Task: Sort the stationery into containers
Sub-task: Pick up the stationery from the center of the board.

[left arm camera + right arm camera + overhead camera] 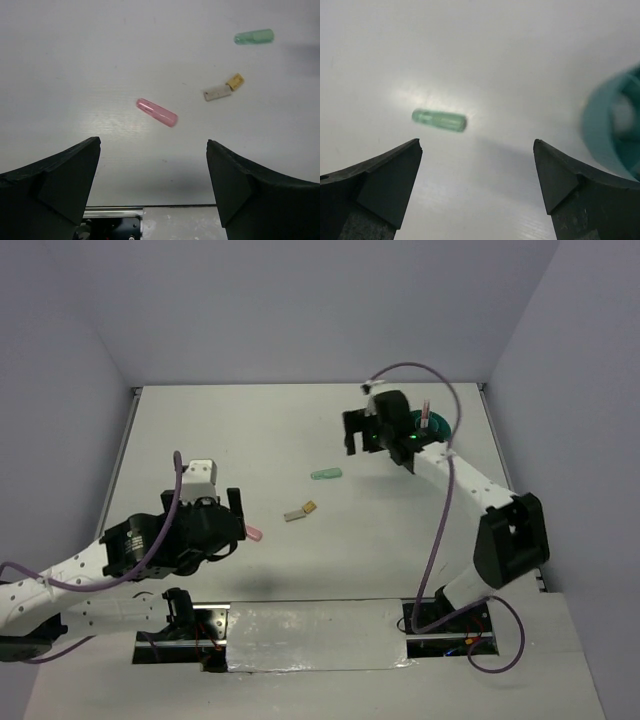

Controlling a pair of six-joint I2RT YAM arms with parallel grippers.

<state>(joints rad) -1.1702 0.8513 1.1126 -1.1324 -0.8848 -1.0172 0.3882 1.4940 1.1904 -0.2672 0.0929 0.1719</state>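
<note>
Left end effector point(153, 145) stands wide, nothing between its fingers, high over the worktop point(75, 60). Just ahead of it, roughly centred on the gap, lies the pink capsule point(157, 112), flat and slanted. Farther ahead and off toward its right finger rests the grey-tan block point(223, 88), and beyond that again the mint-green capsule point(254, 37), all three apart from one another.

Right end effector point(477, 145) is also spread wide and holds nothing. The same mint-green capsule lies on the worktop ahead of it, nearer its left finger. Past its right finger the teal organiser cup point(597, 135) shows blurred at the edge of the wrist view. From above, this end effector hangs just beside the cup, its wrist covering part of the rim. A thin pink pen point(426, 412) stands upright inside; which compartment cannot be told.
</note>
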